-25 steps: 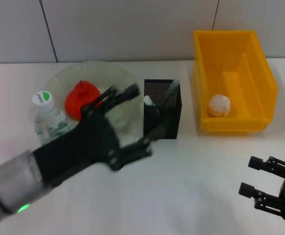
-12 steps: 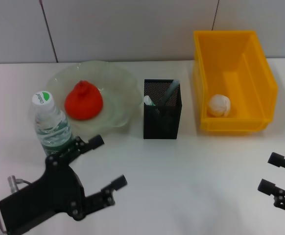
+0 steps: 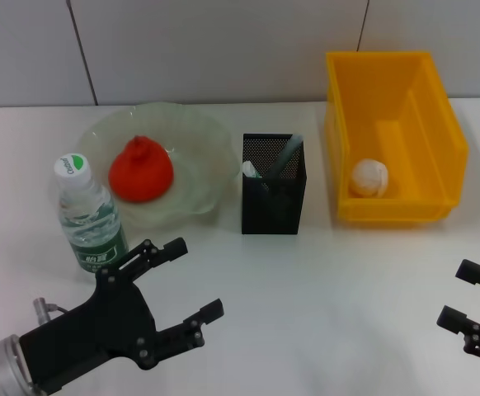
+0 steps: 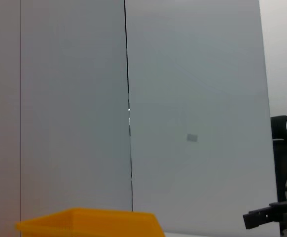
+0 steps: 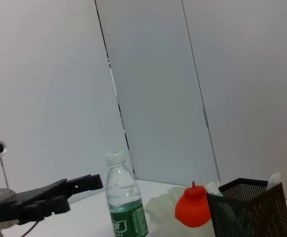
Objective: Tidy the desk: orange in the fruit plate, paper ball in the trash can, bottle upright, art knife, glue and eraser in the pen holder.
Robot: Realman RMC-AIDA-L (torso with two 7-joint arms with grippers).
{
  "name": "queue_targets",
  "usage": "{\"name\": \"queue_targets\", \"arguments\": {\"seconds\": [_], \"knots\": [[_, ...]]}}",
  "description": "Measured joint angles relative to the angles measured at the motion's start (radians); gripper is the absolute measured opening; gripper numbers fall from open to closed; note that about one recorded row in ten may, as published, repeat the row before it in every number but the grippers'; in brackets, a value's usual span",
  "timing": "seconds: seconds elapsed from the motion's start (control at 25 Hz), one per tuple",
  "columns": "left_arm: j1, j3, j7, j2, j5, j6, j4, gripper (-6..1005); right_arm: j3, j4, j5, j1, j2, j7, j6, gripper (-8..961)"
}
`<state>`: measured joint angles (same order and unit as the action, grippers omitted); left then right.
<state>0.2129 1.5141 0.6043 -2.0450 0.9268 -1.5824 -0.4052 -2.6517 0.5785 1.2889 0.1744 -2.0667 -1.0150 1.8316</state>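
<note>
Head view: left gripper (image 3: 178, 280) low at lower left, jaws spread wide, holding nothing, just below the upright bottle (image 3: 90, 216). Open white desk (image 3: 331, 280) across the lower middle. Right gripper (image 3: 471, 295) clipped by the lower right edge, jaws apart and empty. Orange (image 3: 141, 170) in the fruit plate (image 3: 203, 148) at upper left, pen holder (image 3: 273, 186) at centre with items poking out, paper ball (image 3: 369, 177) inside the yellow trash can (image 3: 421, 107) at upper right.

Left wrist view: mostly grey wall, trash can rim (image 4: 89, 219) along the bottom edge, right gripper (image 4: 269, 217) at lower right.

Right wrist view: bottle (image 5: 125, 205) at bottom centre, left gripper (image 5: 59, 193) at lower left, orange (image 5: 193, 210) and pen holder (image 5: 244, 210) at lower right.
</note>
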Motion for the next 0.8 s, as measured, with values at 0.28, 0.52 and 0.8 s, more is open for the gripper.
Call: {"name": "queue_targets", "arguments": {"seconds": [0.28,0.52,0.8], "knots": [[0.039,-0.004,0.025,0.006,0.049,0.033,0.027,844,0.002,-0.003,-0.001,-0.001,-0.002,0.005,0.008,773],[0.077,-0.005,0.127,0.032,0.132,0.048,0.020,844,0.005,0.005,-0.053,0.020,0.003,0.008,0.020,773],[0.117,-0.007,0.223,0.045,0.212,0.084,0.024,844,0.006,0.001,-0.172,0.081,-0.003,0.008,0.026,773]]}}
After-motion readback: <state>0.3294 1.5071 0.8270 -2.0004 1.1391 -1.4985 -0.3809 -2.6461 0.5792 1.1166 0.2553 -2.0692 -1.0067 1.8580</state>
